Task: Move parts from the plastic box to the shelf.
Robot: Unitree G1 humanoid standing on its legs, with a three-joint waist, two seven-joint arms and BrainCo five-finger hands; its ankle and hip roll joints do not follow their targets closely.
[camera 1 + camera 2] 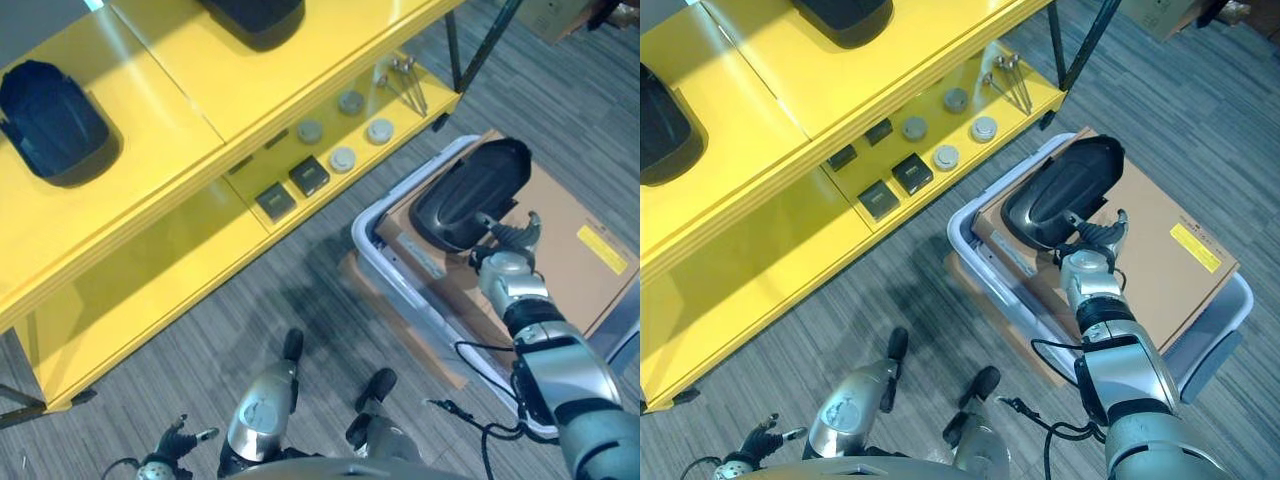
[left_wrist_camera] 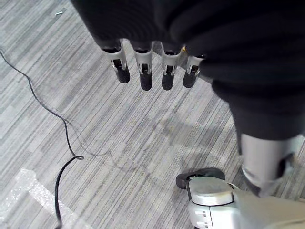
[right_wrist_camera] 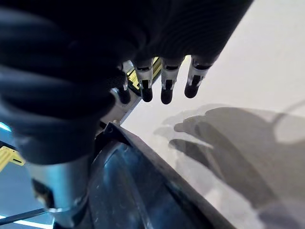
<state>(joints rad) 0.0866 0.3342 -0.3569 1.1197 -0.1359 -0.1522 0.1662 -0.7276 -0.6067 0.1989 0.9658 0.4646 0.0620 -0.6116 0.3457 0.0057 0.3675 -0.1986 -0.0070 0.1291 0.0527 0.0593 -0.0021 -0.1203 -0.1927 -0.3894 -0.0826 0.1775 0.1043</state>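
Observation:
A black shell-shaped part [image 1: 468, 195] lies on a brown cardboard sheet [image 1: 580, 270] inside the pale plastic box [image 1: 375, 250] on the floor. My right hand [image 1: 505, 262] is at the part's near edge with its fingers [image 3: 164, 86] straight and spread over the cardboard, open; the part's dark rim [image 3: 143, 191] lies just beside the hand. Two similar black parts [image 1: 50, 120] [image 1: 255, 15] rest on top of the yellow shelf [image 1: 180, 130]. Down at my side, my left hand [image 2: 143, 71] hangs open over the carpet.
The shelf's lower level [image 1: 400, 110] holds several round discs [image 1: 343, 159], four black square blocks [image 1: 309, 176] and some metal rods [image 1: 408, 85]. A dark shelf leg [image 1: 485, 45] stands just behind the box. Grey striped carpet separates the shelf from the box.

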